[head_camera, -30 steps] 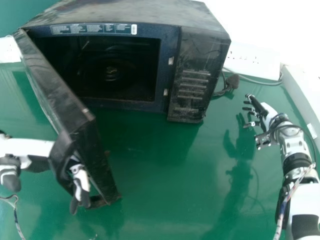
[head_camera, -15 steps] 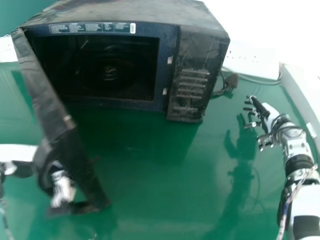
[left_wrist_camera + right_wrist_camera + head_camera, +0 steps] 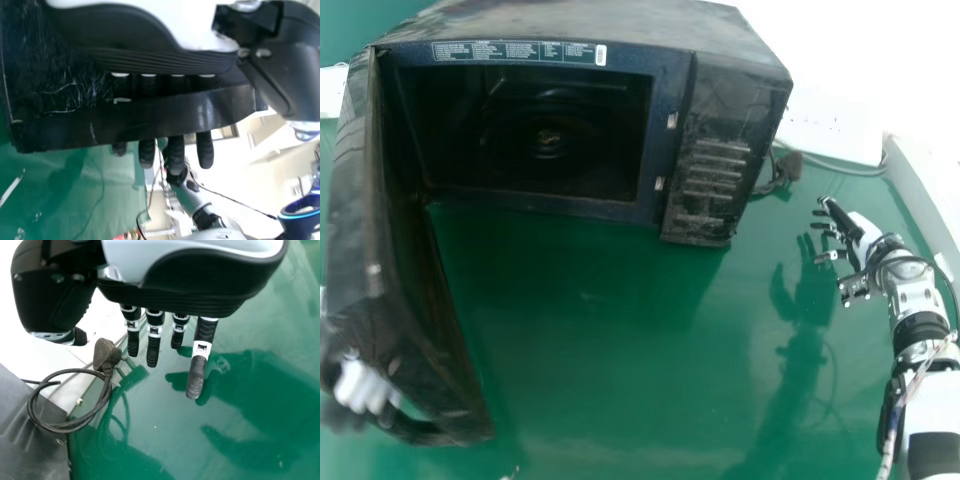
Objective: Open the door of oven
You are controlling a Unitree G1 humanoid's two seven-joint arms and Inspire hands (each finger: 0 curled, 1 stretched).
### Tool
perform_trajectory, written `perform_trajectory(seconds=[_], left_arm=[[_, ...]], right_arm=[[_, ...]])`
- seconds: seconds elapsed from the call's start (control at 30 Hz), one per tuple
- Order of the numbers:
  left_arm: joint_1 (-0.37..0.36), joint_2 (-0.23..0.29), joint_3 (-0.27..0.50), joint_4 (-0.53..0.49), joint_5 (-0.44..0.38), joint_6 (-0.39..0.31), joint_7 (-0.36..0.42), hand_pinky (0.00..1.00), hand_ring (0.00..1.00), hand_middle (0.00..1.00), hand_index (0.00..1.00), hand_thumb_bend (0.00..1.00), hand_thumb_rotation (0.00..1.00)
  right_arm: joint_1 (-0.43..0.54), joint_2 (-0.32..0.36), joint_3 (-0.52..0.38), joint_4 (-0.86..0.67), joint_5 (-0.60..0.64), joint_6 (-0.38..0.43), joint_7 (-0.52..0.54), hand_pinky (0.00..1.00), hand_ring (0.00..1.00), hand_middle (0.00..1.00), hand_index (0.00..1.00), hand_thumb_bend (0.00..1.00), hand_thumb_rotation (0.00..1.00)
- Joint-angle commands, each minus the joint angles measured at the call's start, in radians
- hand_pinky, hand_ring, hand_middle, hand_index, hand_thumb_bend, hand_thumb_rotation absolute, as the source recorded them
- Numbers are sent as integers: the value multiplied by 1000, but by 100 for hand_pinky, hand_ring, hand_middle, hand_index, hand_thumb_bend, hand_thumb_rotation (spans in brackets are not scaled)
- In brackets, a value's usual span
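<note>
In the head view the black oven [image 3: 720, 150] stands at the back, its door [image 3: 395, 260] swung wide out to the left and its dark cavity exposed. At the door's near end, my left hand [image 3: 362, 388] is inside the loop of the handle [image 3: 415, 430]. The left wrist view has the straight fingers of my left hand [image 3: 176, 152] passing behind the curved handle [image 3: 150, 117], tips out past its edge. My right hand [image 3: 863, 235] stays open, right of the oven and apart from it; its fingers are extended in the right wrist view too [image 3: 197, 375].
A coiled black cable with a plug [image 3: 786, 168] lies beside the oven's right side. A white power strip [image 3: 830, 125] is behind it on the green table [image 3: 610, 350]. A pale ledge [image 3: 920, 185] runs along the right.
The door has swung farther out to the left, with my left hand moving left along with its handle. My right hand has stayed nearly where it was.
</note>
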Motion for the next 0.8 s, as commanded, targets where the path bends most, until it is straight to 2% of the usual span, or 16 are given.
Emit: perform_trajectory(seconds=[0.0,0.1,0.13,0.17,0.2,0.27,0.3,0.33,0.37,0.43,0.5,0.57,0.63,0.67,0.7,0.77], left_arm=[[-39,86,100,89,-30,79,80,13,20,27,48,52,7],[-28,112,116,108,-53,121,64,13,18,25,47,52,7],[-18,142,117,111,-53,157,55,12,18,25,47,52,7],[5,168,145,99,-53,223,74,11,16,23,47,52,7],[33,151,205,56,-43,261,125,10,15,23,47,52,6],[88,23,370,-75,-36,278,264,12,16,22,47,52,7],[100,-52,429,-118,-39,234,300,15,19,23,47,52,7],[96,-114,460,-134,-35,161,308,18,23,30,48,51,3],[84,-141,465,-118,-30,96,285,21,24,33,48,51,2],[56,-153,451,-46,-29,8,225,25,26,37,49,51,0],[53,-170,459,-24,-16,-45,233,25,26,38,49,51,0],[76,-152,491,2,-10,-53,239,23,25,38,49,51,0],[86,-111,512,76,-17,-62,199,25,28,39,49,51,0],[79,-109,516,104,-21,-82,190,26,29,40,49,51,0],[55,-119,513,132,-31,-125,178,27,30,41,49,51,0],[-19,-127,487,206,-40,-265,118,27,30,41,49,51,0]], right_arm=[[80,1,11,49,-25,64,13,64,81,87,93,57,70],[81,1,9,49,-26,64,7,63,79,86,90,56,69],[81,1,9,49,-27,64,10,63,78,86,90,56,69],[81,3,1,49,-21,68,-3,64,79,87,91,55,70],[81,4,0,49,-20,69,-8,65,79,87,90,56,67],[83,4,2,48,-24,65,-3,65,79,87,91,55,69],[83,4,-2,49,-21,67,-2,66,80,88,92,55,71],[83,5,-10,49,-14,70,-7,65,79,87,92,55,69],[84,6,-12,48,-13,67,-6,62,78,87,92,55,68],[84,7,-15,47,-12,64,-6,57,76,85,91,54,68],[81,9,-19,47,-11,76,-6,59,77,86,91,55,66],[81,7,-21,48,-13,74,3,65,80,87,91,55,66],[82,4,-15,48,-20,69,13,65,80,87,92,54,67],[82,2,-7,49,-29,66,24,66,81,87,92,54,68],[82,4,-9,49,-27,69,16,68,82,88,94,54,72],[87,6,-13,48,-25,58,-2,67,81,87,92,54,67]])
